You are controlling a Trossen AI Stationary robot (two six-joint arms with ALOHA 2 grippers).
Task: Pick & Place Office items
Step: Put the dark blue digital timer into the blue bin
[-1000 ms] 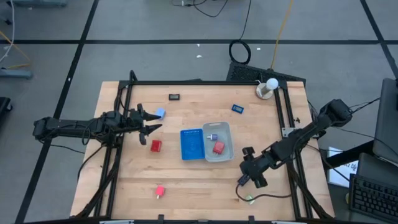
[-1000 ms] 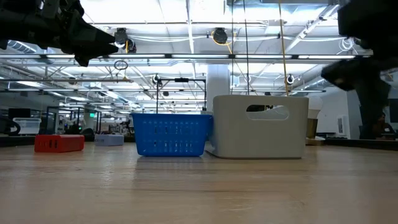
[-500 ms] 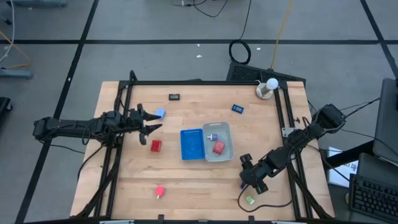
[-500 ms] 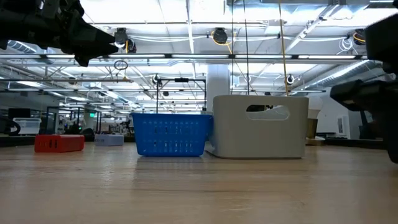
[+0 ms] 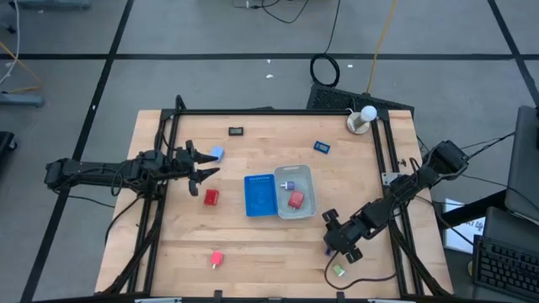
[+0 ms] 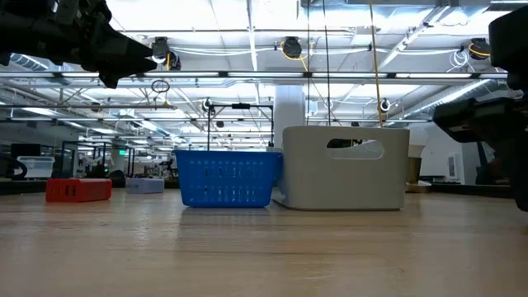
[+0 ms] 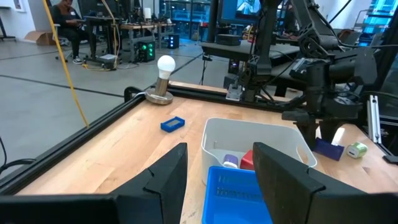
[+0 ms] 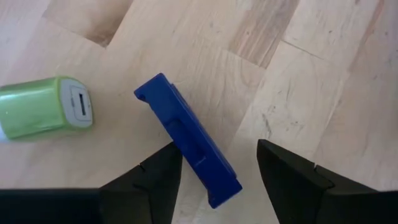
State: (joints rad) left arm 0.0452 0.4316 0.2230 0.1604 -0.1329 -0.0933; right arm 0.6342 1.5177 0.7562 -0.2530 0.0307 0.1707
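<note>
The right gripper (image 8: 214,165) hangs low over the table's near right corner, fingers apart on either side of a dark blue flat rectangle (image 8: 186,140) — not clamped. A green block (image 8: 43,106) lies just beside it. The left gripper (image 5: 202,164) waits spread near a pale blue block (image 5: 216,153).

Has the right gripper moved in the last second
Yes. In the high view the right gripper has come down lower, staying close to the green block. It hovers with its fingers either side of a dark blue piece.
</note>
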